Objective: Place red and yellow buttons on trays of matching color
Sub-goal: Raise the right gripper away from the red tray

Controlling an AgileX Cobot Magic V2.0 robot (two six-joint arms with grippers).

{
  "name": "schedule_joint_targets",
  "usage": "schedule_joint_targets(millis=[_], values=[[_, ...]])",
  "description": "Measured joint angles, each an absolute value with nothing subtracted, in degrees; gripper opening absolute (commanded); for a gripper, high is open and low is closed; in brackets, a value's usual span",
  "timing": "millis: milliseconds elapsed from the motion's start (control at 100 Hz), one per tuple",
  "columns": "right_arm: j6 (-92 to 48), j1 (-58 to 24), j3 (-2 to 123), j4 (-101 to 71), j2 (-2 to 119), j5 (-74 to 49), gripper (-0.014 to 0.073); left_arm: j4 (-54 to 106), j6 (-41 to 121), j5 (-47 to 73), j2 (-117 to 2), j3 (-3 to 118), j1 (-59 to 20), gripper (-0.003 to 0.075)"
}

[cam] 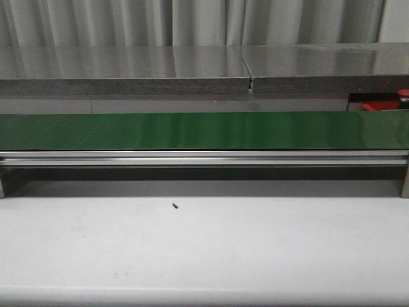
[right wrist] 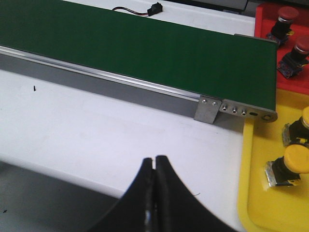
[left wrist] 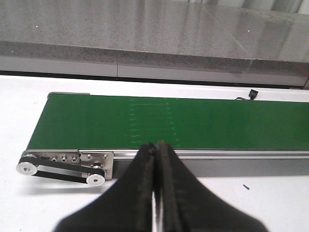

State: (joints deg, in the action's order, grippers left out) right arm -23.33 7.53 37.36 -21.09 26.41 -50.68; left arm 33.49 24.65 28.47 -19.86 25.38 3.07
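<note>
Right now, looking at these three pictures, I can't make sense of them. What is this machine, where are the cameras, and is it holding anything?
It is a robot with two arms. One camera looks forward over the white table at a long green conveyor belt. The other two ride on the wrists, so each shows its own dark fingers. Both the left gripper and right gripper are shut and hold nothing. The right wrist camera shows a red tray with red buttons and a yellow tray with yellow buttons, at the belt's end. The belt looks bare.
</note>
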Motion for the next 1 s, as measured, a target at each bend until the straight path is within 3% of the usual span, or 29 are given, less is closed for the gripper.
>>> schedule_joint_targets(millis=[320, 530, 840, 1000], values=[[-23.3, 7.4, 37.1, -20.8, 26.4, -49.8, -0.0117, 33.5, 24.7, 28.5, -19.9, 25.4, 3.1, -0.0019], [-22.7, 3.8, 32.3, -19.2, 22.1, -40.8, -0.0117, 33.5, 24.7, 28.5, -19.9, 25.4, 3.1, -0.0019], [-0.9, -0.7, 16.7, 1.8, 7.8, -30.3, -0.0117, 33.5, 24.7, 28.5, -19.9, 25.4, 3.1, -0.0019], [2.9, -0.8, 8.9, 5.9, 2.1, -24.4, -0.0117, 33.5, 24.7, 28.5, -19.9, 25.4, 3.1, -0.0019]])
